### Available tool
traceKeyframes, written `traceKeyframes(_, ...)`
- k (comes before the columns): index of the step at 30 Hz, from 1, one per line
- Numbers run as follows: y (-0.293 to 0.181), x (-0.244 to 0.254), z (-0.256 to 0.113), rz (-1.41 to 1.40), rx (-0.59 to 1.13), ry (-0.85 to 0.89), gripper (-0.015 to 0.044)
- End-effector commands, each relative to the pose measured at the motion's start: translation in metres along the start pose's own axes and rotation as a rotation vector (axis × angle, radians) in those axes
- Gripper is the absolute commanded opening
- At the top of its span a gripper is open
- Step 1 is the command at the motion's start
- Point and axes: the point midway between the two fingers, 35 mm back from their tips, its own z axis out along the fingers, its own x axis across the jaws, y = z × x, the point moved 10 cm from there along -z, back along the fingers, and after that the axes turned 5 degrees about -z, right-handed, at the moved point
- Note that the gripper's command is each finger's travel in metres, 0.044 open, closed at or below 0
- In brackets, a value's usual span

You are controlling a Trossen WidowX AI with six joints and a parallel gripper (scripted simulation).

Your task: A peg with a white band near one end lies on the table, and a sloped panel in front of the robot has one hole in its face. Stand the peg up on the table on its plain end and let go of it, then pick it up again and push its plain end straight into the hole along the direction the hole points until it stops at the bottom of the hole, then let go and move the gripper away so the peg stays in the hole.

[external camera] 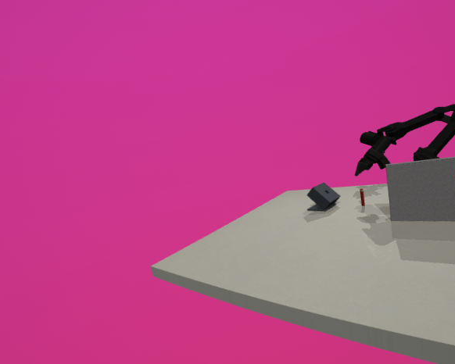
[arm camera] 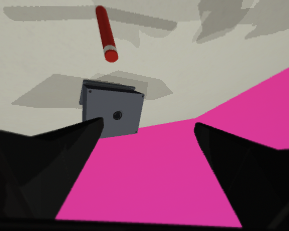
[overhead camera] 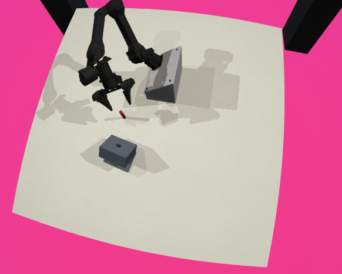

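Note:
A red peg stands upright on the table, its white band near the top end. The dark grey sloped panel block sits on a thin base beyond the peg. Its face has one hole, seen empty. My gripper is wide open and empty, raised above the peg on the robot's side of it. In the exterior view one fingertip shows clearly, above and near the peg's top.
A large grey wedge-shaped box stands beside the arm's base, right of the gripper in the top view. The pale table ends beyond the panel block in the wrist view.

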Motion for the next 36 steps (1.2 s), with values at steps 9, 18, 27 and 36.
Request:
traceKeyframes(9,-0.021,0.002,0.023,-0.003,-0.362,-0.001,0.044)
traceKeyframes(18,-0.041,0.0,0.04,-0.045,-0.638,0.087,0.044)
traceKeyframes(27,-0.062,-0.006,0.058,-0.141,-0.83,0.22,0.044)
traceKeyframes(36,-0.059,-0.005,0.061,-0.157,-0.832,0.212,0.044)
